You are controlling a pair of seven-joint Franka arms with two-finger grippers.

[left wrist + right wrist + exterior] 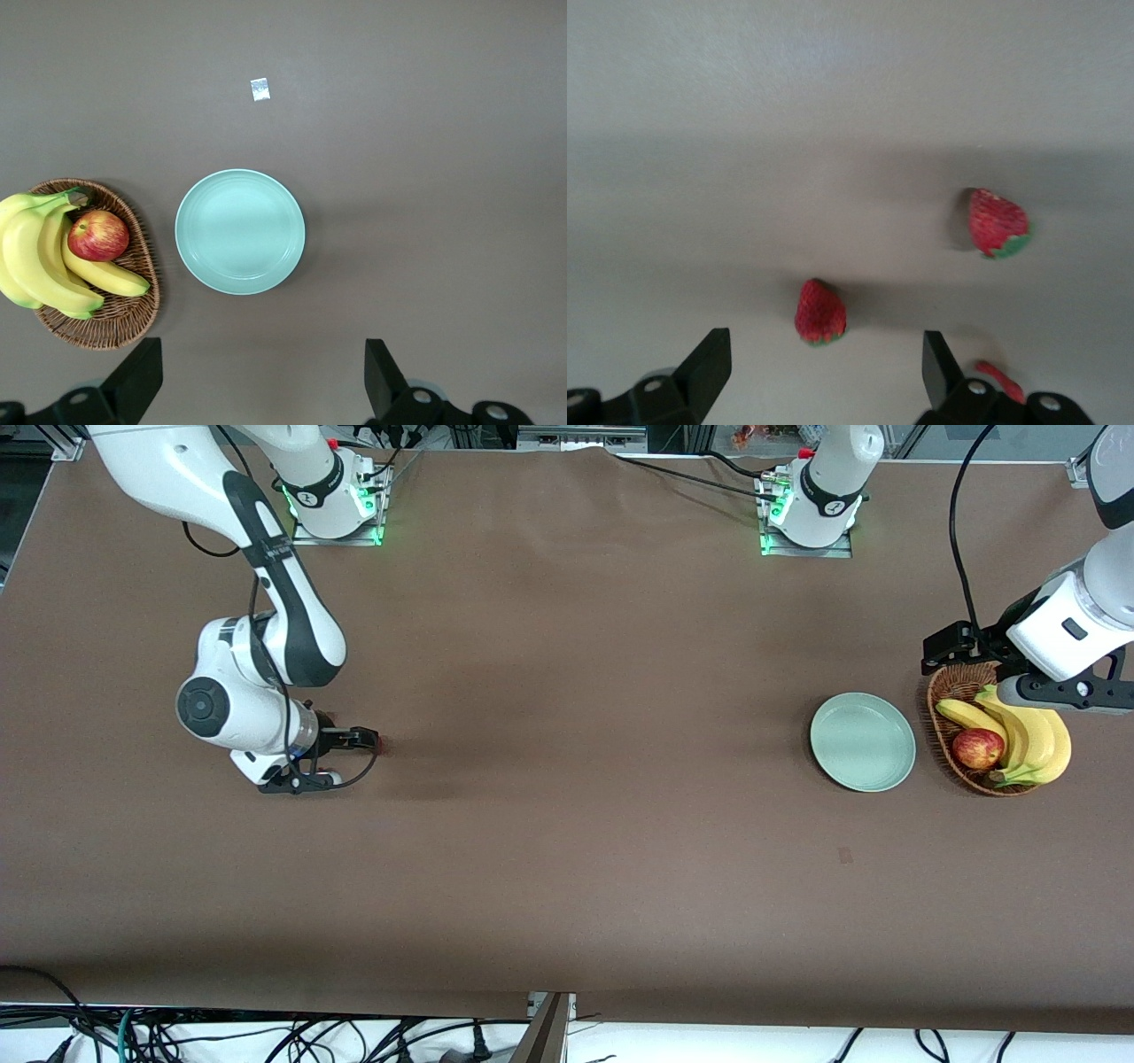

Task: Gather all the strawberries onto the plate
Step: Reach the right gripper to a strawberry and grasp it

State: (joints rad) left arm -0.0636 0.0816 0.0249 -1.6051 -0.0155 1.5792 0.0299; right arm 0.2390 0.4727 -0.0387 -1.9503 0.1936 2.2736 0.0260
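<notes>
The right pincer (819,372) hangs open, low over the strawberries (820,312) on the desk (567,824); next it must clamp one. The left pincer (261,381) waits open near the empty plate (862,741).

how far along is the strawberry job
Nothing delivered: the plate is bare. The right gripper, open, is low over the strawberries at the right arm's end of the table. All three berries remain. The left gripper, open, waits above the basket.
</notes>
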